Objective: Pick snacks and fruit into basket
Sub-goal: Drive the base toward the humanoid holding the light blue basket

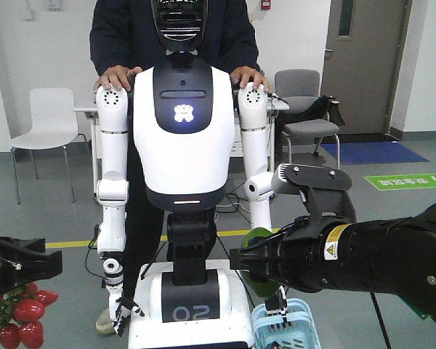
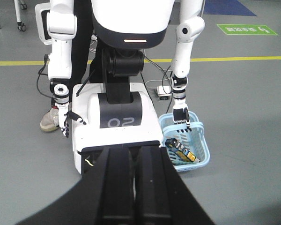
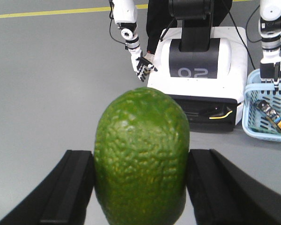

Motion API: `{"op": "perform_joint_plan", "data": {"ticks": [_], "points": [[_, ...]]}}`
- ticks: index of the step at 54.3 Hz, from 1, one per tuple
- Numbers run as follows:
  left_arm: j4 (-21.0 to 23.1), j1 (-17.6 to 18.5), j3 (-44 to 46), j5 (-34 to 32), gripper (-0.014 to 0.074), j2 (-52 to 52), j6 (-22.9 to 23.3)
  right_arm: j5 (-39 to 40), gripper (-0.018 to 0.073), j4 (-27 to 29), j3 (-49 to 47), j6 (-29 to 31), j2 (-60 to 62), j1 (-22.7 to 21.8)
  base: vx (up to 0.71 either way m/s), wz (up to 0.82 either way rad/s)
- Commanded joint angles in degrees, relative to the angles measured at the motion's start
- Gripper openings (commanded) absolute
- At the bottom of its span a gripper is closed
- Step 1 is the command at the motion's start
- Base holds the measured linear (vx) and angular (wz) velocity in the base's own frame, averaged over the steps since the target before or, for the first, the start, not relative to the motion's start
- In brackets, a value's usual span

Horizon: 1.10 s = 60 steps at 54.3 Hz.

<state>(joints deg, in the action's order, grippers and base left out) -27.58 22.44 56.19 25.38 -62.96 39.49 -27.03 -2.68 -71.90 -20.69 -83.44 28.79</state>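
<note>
My right gripper [image 3: 139, 155] is shut on a bumpy green fruit [image 3: 141, 150], held in the air; in the front view the gripper [image 1: 256, 263] is just above the light blue basket [image 1: 307, 314]. The basket hangs from a white humanoid's hand [image 2: 180, 114] and shows in the left wrist view [image 2: 203, 146] and the right wrist view [image 3: 247, 111]. A black Franzzi box [image 2: 183, 150] lies inside it, also seen in the right wrist view [image 3: 272, 117]. My left gripper [image 2: 136, 151] is shut with nothing showing between its fingers; it sits at the left edge [image 1: 52, 263]. The teal pouch is out of view.
The white humanoid robot [image 1: 182, 138] on its wheeled base [image 2: 114, 124] stands straight ahead, with a person behind it. Red strawberries [image 1: 22, 314] with green leaves sit at the bottom left under my left arm. Grey floor with a yellow line [image 2: 243, 59] lies around.
</note>
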Motion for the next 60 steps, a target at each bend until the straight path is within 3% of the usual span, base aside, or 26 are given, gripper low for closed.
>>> {"op": "perform_joint_plan", "data": {"ticks": [1, 60], "points": [[-1.0, -0.1, 1.7, -3.9, -0.0006, 1.2, 0.0, 4.5, -0.001, -0.7, -1.9, 0.4, 2.0, 0.0, 0.33, 0.01], [-1.0, -0.1, 1.7, -3.9, -0.0006, 1.2, 0.0, 4.5, -0.001, -0.7, -1.9, 0.4, 2.0, 0.0, 0.21, 0.04]]}}
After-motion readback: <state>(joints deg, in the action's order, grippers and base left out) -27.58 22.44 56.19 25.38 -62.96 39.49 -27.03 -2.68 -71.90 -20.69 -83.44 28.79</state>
